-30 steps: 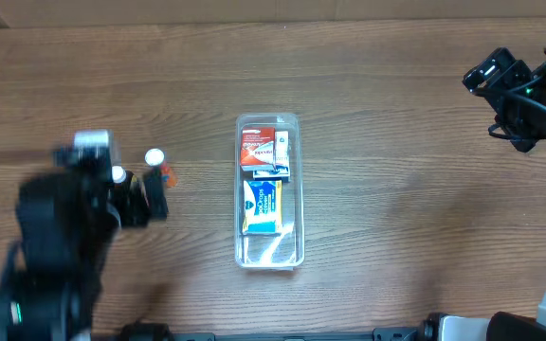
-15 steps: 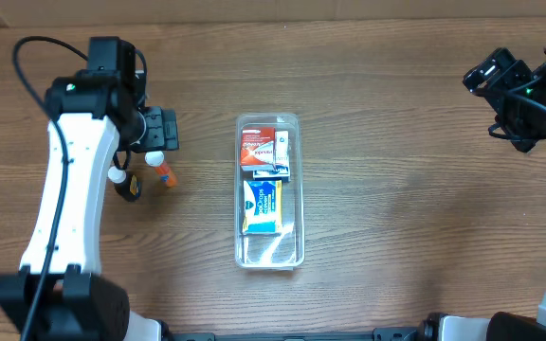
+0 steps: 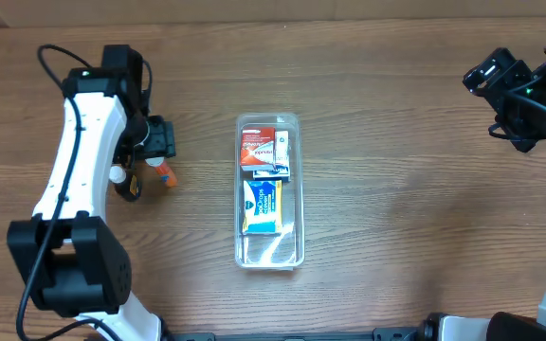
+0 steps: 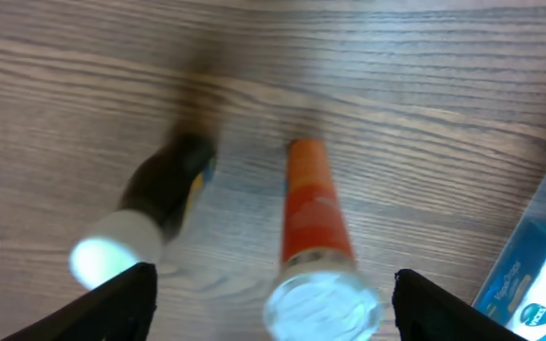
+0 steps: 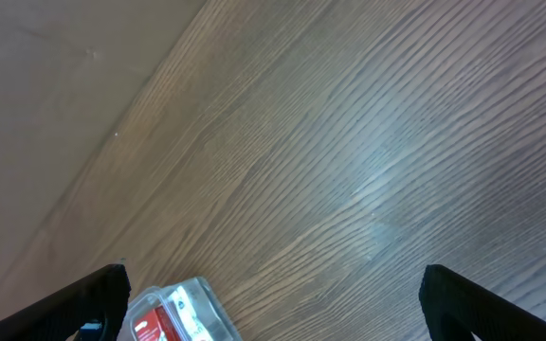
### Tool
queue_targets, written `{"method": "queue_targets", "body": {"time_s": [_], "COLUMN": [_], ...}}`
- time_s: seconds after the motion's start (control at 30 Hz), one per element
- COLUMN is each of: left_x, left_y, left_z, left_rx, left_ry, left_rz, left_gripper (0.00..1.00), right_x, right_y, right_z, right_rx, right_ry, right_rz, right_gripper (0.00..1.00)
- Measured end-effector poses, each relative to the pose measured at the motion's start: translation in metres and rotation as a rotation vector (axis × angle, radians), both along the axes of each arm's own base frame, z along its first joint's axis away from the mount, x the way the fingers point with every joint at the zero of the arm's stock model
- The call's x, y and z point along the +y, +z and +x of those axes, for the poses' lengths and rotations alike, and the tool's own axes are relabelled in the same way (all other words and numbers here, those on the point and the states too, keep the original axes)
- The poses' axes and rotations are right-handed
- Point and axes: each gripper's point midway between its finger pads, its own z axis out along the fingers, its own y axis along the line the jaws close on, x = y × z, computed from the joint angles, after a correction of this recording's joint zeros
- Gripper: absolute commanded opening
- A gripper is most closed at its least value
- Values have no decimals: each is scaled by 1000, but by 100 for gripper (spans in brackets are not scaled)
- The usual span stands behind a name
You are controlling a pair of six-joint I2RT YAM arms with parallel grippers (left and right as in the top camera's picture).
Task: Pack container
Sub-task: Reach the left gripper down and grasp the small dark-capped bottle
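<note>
The clear container (image 3: 295, 225) lies lengthwise mid-table, holding a red box (image 3: 257, 147) and a blue box (image 3: 263, 204). Left of it lie a small orange bottle (image 3: 167, 174) and a dark bottle (image 3: 131, 187) with a white cap. My left gripper (image 3: 154, 142) is open and empty just above them. In the left wrist view the orange bottle (image 4: 313, 213) lies between the open fingers (image 4: 273, 308), with the dark bottle (image 4: 164, 189) to its left and the blue box (image 4: 529, 284) at the right edge. My right gripper (image 3: 491, 76) is open and empty at the far right.
The right wrist view shows bare wood and the container's corner (image 5: 197, 294) at the bottom left. A pale strip (image 3: 254, 8) runs along the table's far edge. The container's near end (image 3: 271, 251) holds nothing.
My left arm has swung up from the lower left and now hangs over the two bottles. The right arm and the container have not moved.
</note>
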Motion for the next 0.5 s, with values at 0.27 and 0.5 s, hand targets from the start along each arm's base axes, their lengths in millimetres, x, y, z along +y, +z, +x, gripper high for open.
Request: {"method": "queue_targets", "body": {"time_s": [0.27,0.5], "left_x": [61,73], "left_y": [65,5], "left_z": [-44,-42], "left_rx": [-112,-64], "left_ry": [200,240], "left_rz": [29,-14], "left_gripper": [97,92], "right_x": [0,0], "right_y": [0,0], "right_z": [0,0], "right_rx": [0,0], "right_ry": [0,-1], "right_rz": [0,0], "right_gripper": [100,100]}}
